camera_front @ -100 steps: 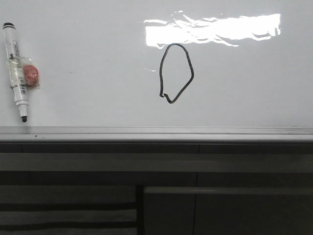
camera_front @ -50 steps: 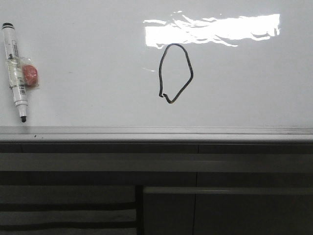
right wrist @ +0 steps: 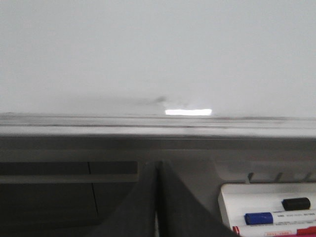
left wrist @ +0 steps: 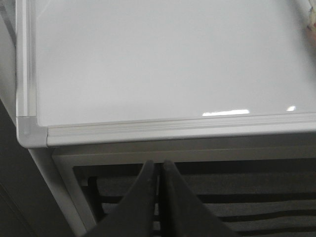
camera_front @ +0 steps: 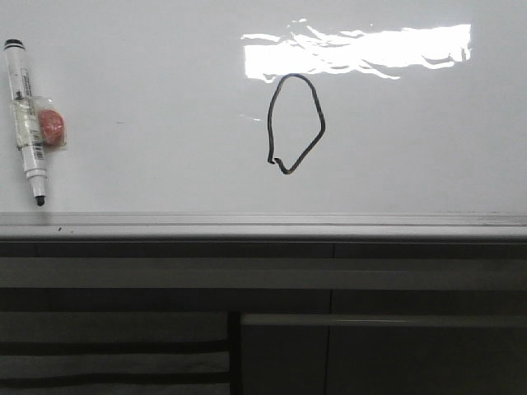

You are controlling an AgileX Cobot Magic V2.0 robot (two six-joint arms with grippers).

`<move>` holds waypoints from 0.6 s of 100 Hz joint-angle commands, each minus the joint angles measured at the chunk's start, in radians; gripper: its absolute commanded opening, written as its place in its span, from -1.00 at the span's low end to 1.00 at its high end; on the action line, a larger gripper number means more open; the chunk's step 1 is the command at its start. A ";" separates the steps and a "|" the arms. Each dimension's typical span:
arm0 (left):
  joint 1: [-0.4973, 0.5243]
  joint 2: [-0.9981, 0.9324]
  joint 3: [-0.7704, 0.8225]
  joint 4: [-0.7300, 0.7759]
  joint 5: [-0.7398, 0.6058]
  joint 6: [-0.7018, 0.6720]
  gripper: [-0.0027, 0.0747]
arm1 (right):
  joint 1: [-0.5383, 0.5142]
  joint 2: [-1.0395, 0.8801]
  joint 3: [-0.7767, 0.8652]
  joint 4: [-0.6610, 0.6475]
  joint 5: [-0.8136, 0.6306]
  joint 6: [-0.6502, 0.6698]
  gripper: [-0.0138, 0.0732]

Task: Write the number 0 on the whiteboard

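Note:
The number 0 is a thin black lopsided loop with a kink at its lower left, drawn on the whiteboard just below a bright reflection. A black-tipped marker with a red magnet hangs on the board at the far left. The whiteboard also shows in the left wrist view and the right wrist view. My left gripper is shut and empty, below the board's lower left corner. My right gripper is shut and empty, below the board's rail. Neither gripper shows in the front view.
A grey metal rail runs along the board's bottom edge, with dark grey panels below. A white tray holding black, blue and red markers sits low beside my right gripper.
The marker on the left of the board has not moved. The drawn loop is unchanged.

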 commanded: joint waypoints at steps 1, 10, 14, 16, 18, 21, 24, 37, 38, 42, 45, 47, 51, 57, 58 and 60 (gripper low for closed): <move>0.002 -0.029 0.032 0.002 -0.057 -0.006 -0.98 | -0.030 -0.019 0.011 -0.025 -0.018 0.041 -0.86; 0.002 -0.029 0.032 0.002 -0.057 -0.006 -0.98 | -0.030 -0.019 0.011 -0.043 -0.018 0.056 -0.86; 0.002 -0.029 0.032 0.002 -0.057 -0.006 -0.98 | -0.030 -0.019 0.011 -0.043 -0.018 0.056 -0.86; 0.002 -0.029 0.032 0.002 -0.057 -0.006 -0.98 | -0.030 -0.019 0.011 -0.043 -0.018 0.056 -0.86; 0.002 -0.029 0.032 0.002 -0.057 -0.006 -0.98 | -0.030 -0.019 0.011 -0.043 -0.018 0.056 -0.86; 0.002 -0.029 0.032 0.002 -0.057 -0.006 -0.98 | -0.030 -0.019 0.011 -0.043 -0.018 0.056 -0.86; 0.002 -0.029 0.032 0.002 -0.057 -0.006 -0.98 | -0.030 -0.019 0.011 -0.043 -0.018 0.056 -0.86; 0.002 -0.029 0.032 0.002 -0.057 -0.006 -0.98 | -0.030 -0.019 0.011 -0.043 -0.018 0.056 -0.86; 0.002 -0.029 0.032 0.002 -0.057 -0.006 -0.98 | -0.030 -0.019 0.011 -0.036 -0.018 0.056 -0.86; 0.002 -0.029 0.032 0.002 -0.057 -0.006 -0.98 | -0.030 -0.019 0.011 -0.043 -0.018 0.056 -0.86; 0.002 -0.029 0.032 0.002 -0.057 -0.006 -0.98 | -0.030 -0.019 0.011 -0.036 -0.018 0.056 -0.86; 0.002 -0.029 0.032 0.002 -0.057 -0.006 -0.98 | -0.030 -0.019 0.011 -0.036 -0.018 0.056 -0.86; 0.002 -0.029 0.032 0.002 -0.057 -0.006 -0.98 | -0.030 -0.019 0.011 -0.036 -0.018 0.056 -0.86; 0.002 -0.029 0.032 0.002 -0.057 -0.006 -0.98 | -0.030 -0.019 0.011 -0.036 -0.018 0.056 -0.86; 0.002 -0.029 0.032 0.002 -0.057 -0.006 -0.98 | -0.030 -0.019 0.011 -0.036 -0.018 0.056 -0.86; 0.002 -0.029 0.032 0.002 -0.057 -0.006 -0.98 | -0.030 -0.019 0.011 -0.036 -0.018 0.056 -0.86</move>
